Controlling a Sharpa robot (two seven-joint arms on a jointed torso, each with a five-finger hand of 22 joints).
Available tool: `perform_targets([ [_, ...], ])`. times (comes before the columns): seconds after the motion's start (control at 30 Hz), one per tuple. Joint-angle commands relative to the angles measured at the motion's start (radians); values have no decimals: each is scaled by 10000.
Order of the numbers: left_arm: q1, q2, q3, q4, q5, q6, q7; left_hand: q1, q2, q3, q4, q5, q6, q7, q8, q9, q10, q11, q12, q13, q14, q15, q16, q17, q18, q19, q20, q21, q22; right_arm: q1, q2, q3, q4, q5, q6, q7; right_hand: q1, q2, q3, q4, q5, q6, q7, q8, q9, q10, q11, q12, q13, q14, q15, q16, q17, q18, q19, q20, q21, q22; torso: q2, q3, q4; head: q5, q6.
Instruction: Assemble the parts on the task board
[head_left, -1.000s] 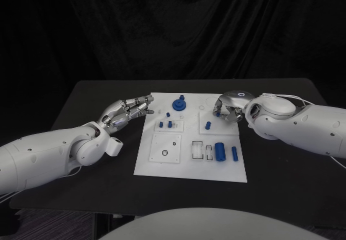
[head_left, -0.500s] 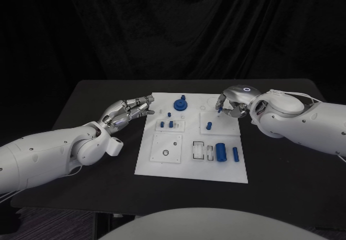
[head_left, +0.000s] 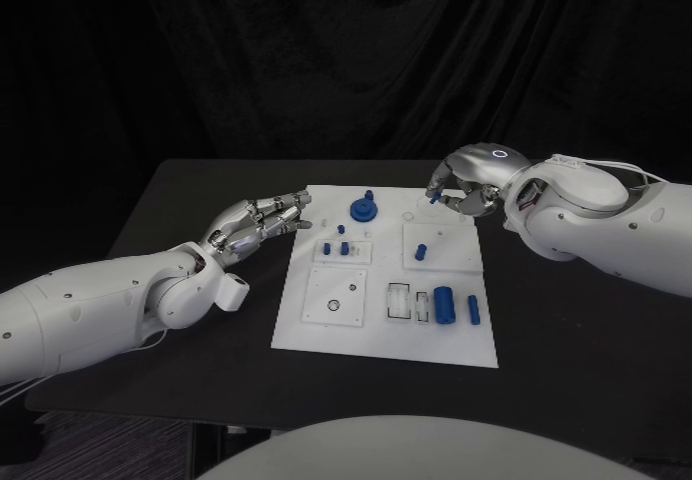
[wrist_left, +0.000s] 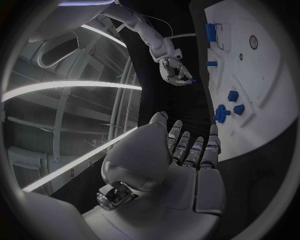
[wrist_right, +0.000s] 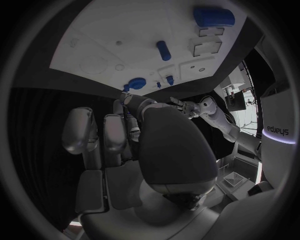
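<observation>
The black tabletop (head_left: 188, 190) is carrying the white task board (head_left: 378, 335), where most blue parts are lying or standing. The left hand (head_left: 257, 222) is hovering beside the board's edge, fingers apart, holding nothing. The right hand (head_left: 464, 186) is pinching a small blue peg (head_left: 434, 199) above the board's far edge; it looks light, rigid and smooth, likely slippery, so gripping its sides mid-length seems safest.

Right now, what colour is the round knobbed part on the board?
Blue; the round knobbed part shows best in the head view.

small blue part (head_left: 436, 199) mostly behind fingers
</observation>
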Motion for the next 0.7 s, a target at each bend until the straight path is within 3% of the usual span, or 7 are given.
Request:
perform_targets([
  [0.03,-17,30,11,2,73,138,799,73,27,55,-31,53,-98,-7,-12,-4,-66,52,-56,1,7,58,39,2,-145,57,-19,23,-6,40,-16,2,443,-172,245,-289,-150,-34,-103,37,-11,56,-22,52,80,84,14,-95,-51,150,7,254,269,-36,144,10,313,1649,2,-6,4,40,0],
  [0.17,-37,49,10,-9,73,54,774,56,9,50,-26,48,-93,-6,-9,-3,-36,95,-23,9,23,95,47,5,-176,55,-14,18,-42,47,21,2,931,-384,537,-401,-291,-42,-209,128,50,72,-62,86,178,129,-13,-169,-128,258,-23,485,509,-89,270,-2,626,1728,10,-1,8,65,0],
  [0.27,-61,59,10,-20,73,2,787,32,-81,11,-44,59,-105,3,-4,-3,-20,122,-14,12,34,128,54,7,-221,11,-17,-9,-148,22,100,2,1210,-651,642,-404,-375,-45,-349,169,409,34,-92,92,263,153,-38,-245,-199,285,-57,560,577,-100,302,-32,705,1743,14,4,11,86,0],
  [0.37,-86,69,10,-20,73,-63,829,-32,-157,-36,-44,97,-99,17,3,2,-4,150,-5,13,-60,93,21,-12,-268,-148,-43,-100,-416,-64,208,2,1424,-1138,711,-388,-420,-60,-429,186,462,21,-98,94,300,151,-33,-278,-228,290,-68,580,591,-106,314,-40,739,1750,18,6,13,105,0],
  [0.43,-101,79,10,-20,73,-103,871,-87,-174,-47,-59,109,-94,53,8,8,0,198,-2,12,-291,-135,-62,-47,-212,-411,-107,-246,-767,-150,315,2,1503,-1419,715,-354,-432,-73,-460,188,464,13,-109,93,313,146,-36,-295,-241,289,-87,583,591,-105,314,-47,741,1750,22,8,16,117,0],
  [0.47,-116,85,10,-12,73,-160,907,-98,-192,-41,-115,142,-72,109,13,15,-12,259,-7,11,-501,-377,-135,-76,-66,-699,-206,-400,-1156,-233,417,3,1532,-1629,704,-323,-432,-75,-467,186,469,9,-112,91,318,146,-38,-300,-245,292,-96,592,602,-105,316,-51,748,1752,22,14,5,128,0],
  [0.7,-172,97,10,59,73,-385,1092,-194,-277,-78,-209,327,78,202,37,41,6,275,35,15,-915,-770,-269,-148,65,-1220,-603,-646,-1848,-666,927,3,1438,-2510,730,-222,-439,-92,-516,177,490,-43,-134,65,339,158,-52,-330,-272,277,-158,568,566,-96,306,-89,728,1745,25,13,5,193,0],
])
